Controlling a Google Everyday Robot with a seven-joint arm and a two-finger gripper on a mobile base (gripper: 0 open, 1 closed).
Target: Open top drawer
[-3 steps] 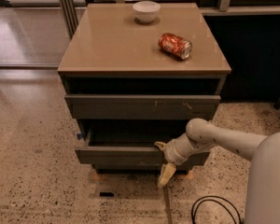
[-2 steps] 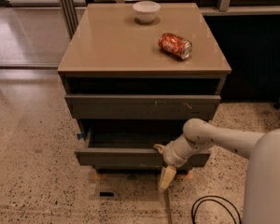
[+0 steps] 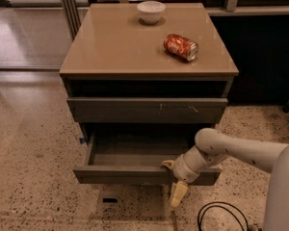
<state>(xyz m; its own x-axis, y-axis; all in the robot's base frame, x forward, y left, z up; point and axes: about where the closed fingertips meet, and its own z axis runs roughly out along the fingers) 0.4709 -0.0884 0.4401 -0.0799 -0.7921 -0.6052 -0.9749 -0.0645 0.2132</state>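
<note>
The grey cabinet has a top drawer [image 3: 144, 109] with a dark gap between it and the tabletop. The drawer below it [image 3: 135, 165] is pulled out and looks empty. My gripper [image 3: 175, 179] is at the front panel of this lower drawer, right of its middle, well below the top drawer. The white arm [image 3: 231, 150] reaches in from the lower right.
On the cabinet's tan top [image 3: 115, 42] stand a white bowl [image 3: 151, 11] at the back and a red can [image 3: 181, 46] lying on its side at the right. A black cable [image 3: 216, 218] lies on the speckled floor. A dark wall [image 3: 265, 57] stands to the right.
The arm has shifted a little. The gripper stays at the lower drawer's front, and this drawer stands further out than before.
</note>
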